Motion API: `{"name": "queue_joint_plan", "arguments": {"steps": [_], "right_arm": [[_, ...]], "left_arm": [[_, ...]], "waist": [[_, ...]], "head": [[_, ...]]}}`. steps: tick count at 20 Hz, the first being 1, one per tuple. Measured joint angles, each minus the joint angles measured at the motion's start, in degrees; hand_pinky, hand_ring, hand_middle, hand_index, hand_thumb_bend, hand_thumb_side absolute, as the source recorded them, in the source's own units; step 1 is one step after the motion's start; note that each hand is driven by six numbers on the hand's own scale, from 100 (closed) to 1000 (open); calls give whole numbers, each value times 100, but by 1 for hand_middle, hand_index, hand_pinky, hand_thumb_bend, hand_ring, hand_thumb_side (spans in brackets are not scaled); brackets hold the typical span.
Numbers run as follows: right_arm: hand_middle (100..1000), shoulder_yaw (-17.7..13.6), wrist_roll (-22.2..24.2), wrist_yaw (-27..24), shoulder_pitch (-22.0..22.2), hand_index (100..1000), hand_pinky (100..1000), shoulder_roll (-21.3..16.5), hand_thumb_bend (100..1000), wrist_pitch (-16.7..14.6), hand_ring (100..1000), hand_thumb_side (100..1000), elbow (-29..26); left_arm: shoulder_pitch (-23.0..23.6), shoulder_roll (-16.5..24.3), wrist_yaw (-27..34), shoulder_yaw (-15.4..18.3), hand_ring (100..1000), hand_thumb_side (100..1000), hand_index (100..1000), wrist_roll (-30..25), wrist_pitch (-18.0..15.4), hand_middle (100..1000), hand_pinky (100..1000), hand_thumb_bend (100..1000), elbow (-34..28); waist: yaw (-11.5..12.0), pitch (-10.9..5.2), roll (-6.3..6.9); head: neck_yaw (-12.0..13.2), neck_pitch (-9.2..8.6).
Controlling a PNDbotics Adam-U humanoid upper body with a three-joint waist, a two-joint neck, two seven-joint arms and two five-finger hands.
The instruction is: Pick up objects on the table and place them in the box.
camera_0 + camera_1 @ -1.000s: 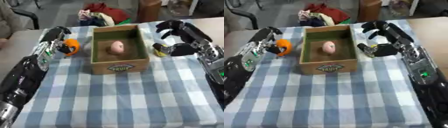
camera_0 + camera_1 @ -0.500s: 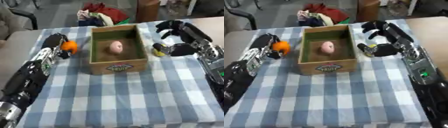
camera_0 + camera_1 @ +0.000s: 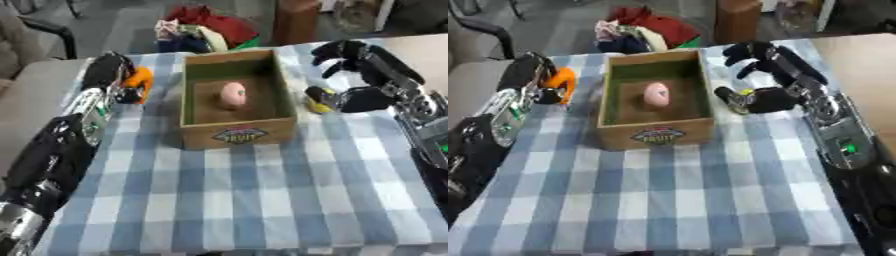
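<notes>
Box (image 3: 236, 135) mid-table between both hands, egg-shaped item (image 3: 233, 95) inside, round fruit (image 3: 139, 79) within left hand (image 3: 112, 75) fingers, small object (image 3: 317, 103) at right hand (image 3: 367, 80) thumb.

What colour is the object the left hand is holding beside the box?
Orange. The object sits in the left hand, left of the box; the left eye view shows it best.

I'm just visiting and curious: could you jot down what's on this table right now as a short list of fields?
surface: checked tablecloth
box: open, holds a pink object
left hand: curled round an orange object, left of the box
right hand: fingers spread over a small yellow object, right of the box
behind table: pile of clothes
</notes>
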Motion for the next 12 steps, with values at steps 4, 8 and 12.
{"name": "queue_joint_plan", "arguments": {"steps": [4,8,12], "right_arm": [[650,3,17,0,0,793,643,8,418,-6,809,220,1],[649,4,33,0,0,793,643,16,418,-20,809,221,13],[649,5,37,0,0,793,643,47,419,-23,809,221,13]], "left_arm": [[-194,-37,324,-416,403,100,518,-388,-305,406,568,238,-607],[-293,-119,492,-818,478,100,608,-967,-668,496,604,244,-847],[-295,-151,578,-1068,601,100,780,-1669,-1098,712,657,397,-859]], "waist": [[-30,-2,2],[-88,-6,12],[-114,-9,37]], "head": [[15,-1],[53,-1],[56,-4]]}}
